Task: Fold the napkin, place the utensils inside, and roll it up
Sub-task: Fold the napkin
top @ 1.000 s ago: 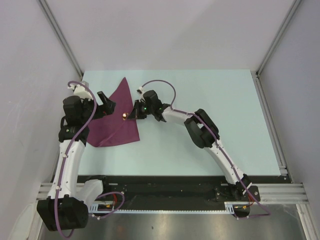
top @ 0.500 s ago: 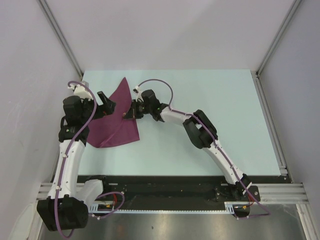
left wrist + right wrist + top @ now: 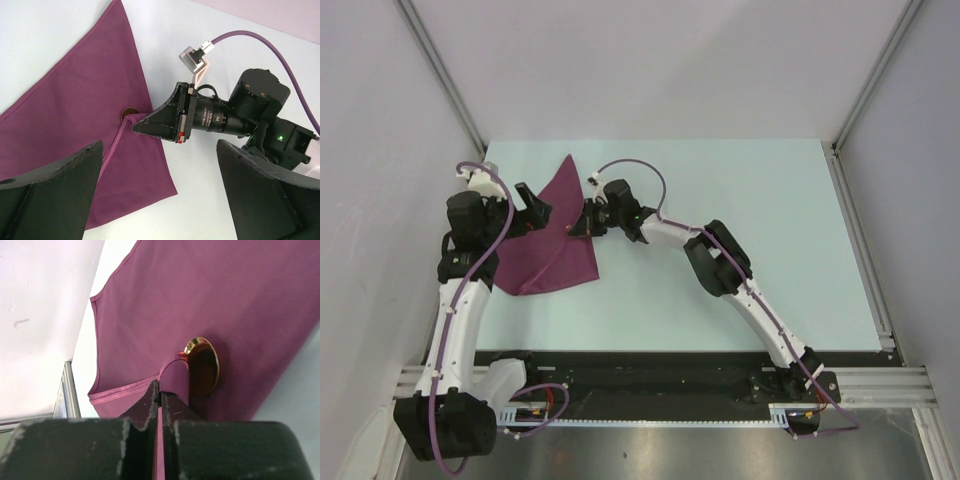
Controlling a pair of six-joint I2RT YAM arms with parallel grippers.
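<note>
Right wrist view is showing the right gripper (image 3: 160,392) with its two fingers pressed together, and a small raised fold of the napkin (image 3: 240,295) is sitting pinched at the fingertips. Just beside that fold, the round gold disc (image 3: 202,365) is lying on the cloth, touching the gathered fabric. Left wrist view is confirming the same contact: the tapered tip of the right gripper (image 3: 150,122) is meeting a ridge of cloth, with the gold disc (image 3: 131,111) peeking out directly behind it. The left gripper (image 3: 532,213) is hovering with its fingers (image 3: 50,195) spread wide, holding nothing, above the left part of the napkin (image 3: 75,100). In the top external view, the napkin (image 3: 555,262) is lying as a folded, roughly triangular shape on the far-left area of the pale table (image 3: 740,180), with one point reaching toward the far edge and a broader edge facing the arm bases. The right arm is reaching across from the right side, and both grippers are standing near each other over the cloth.
</note>
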